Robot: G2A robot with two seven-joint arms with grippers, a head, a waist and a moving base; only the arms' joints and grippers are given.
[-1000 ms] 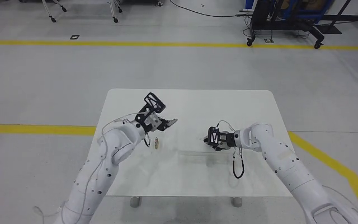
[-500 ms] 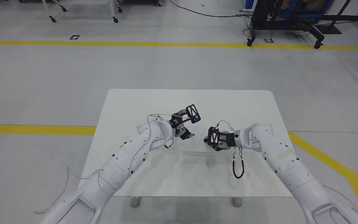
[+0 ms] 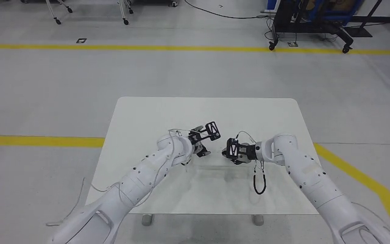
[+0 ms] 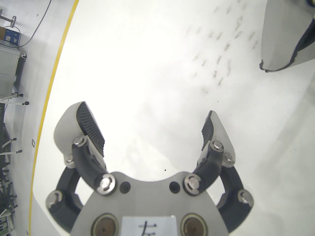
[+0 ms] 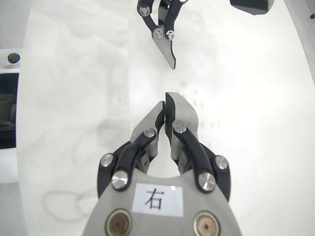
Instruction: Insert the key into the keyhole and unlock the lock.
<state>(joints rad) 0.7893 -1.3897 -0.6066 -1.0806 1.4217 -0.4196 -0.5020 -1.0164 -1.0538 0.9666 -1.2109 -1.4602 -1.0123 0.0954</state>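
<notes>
The spread, empty left hand (image 4: 147, 114) is being held so near the right hand (image 5: 164, 99), pressed together pad to pad, that a collision is being risked.

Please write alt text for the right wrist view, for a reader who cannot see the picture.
The right hand is shut, with nothing visible in its grip, above a white table. The left hand faces it from a short way off, open and empty, and the two do not touch.
</notes>
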